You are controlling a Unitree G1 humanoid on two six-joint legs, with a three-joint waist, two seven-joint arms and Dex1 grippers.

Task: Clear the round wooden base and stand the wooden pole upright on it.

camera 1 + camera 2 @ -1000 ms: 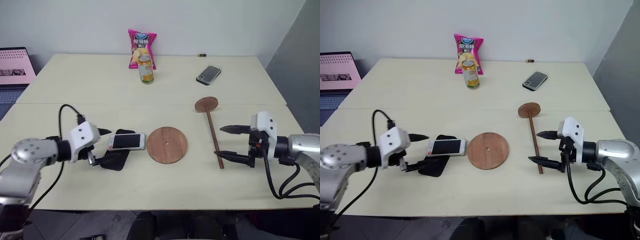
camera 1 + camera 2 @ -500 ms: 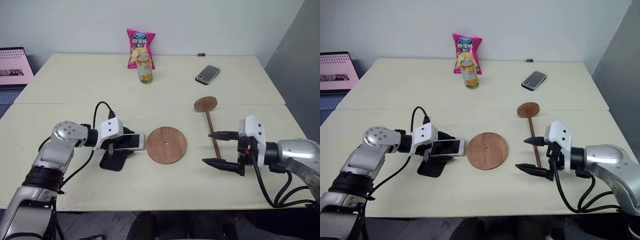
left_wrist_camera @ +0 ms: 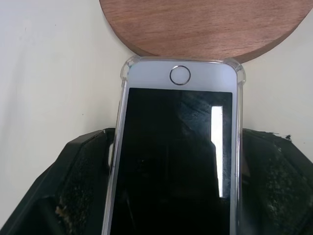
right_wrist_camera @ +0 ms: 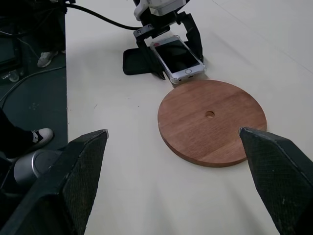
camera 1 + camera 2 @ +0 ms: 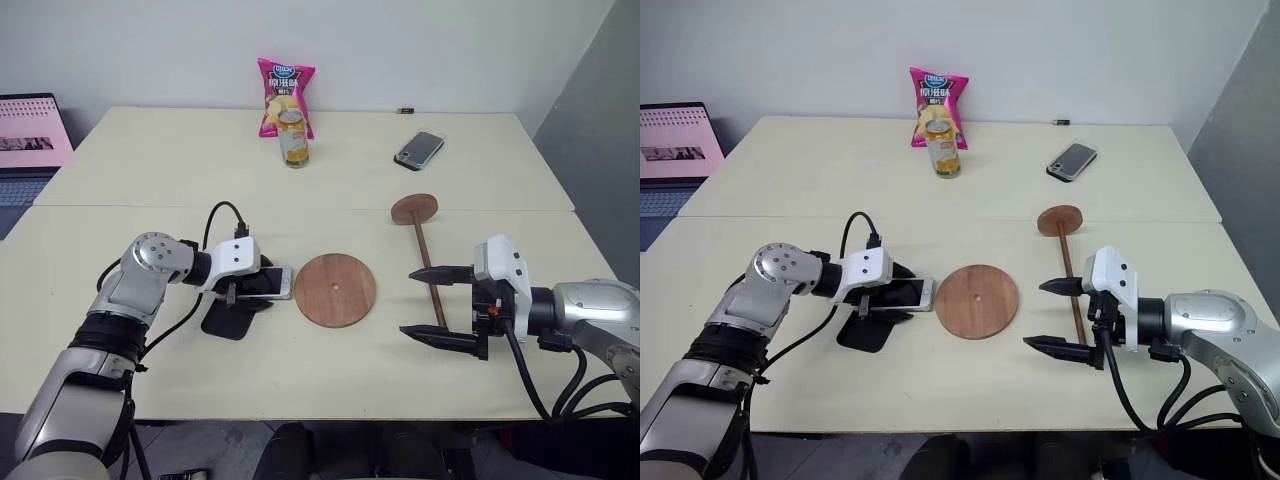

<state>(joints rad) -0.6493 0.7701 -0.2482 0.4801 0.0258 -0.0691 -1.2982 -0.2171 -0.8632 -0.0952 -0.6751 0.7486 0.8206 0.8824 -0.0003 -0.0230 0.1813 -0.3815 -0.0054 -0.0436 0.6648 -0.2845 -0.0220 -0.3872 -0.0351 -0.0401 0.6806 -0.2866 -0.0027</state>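
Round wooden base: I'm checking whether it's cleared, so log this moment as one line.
round wooden base: top bare, smartphone at its edge | left gripper: open, straddling smartphone | wooden pole: lying flat | right gripper: open

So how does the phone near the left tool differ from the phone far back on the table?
The white phone lies beside the round wooden base, its end touching the base's edge, between the left tool's fingers; the dark phone lies alone, far from both tools. The white phone lies across the table, the dark one slanted. Both lie flat, screen up.
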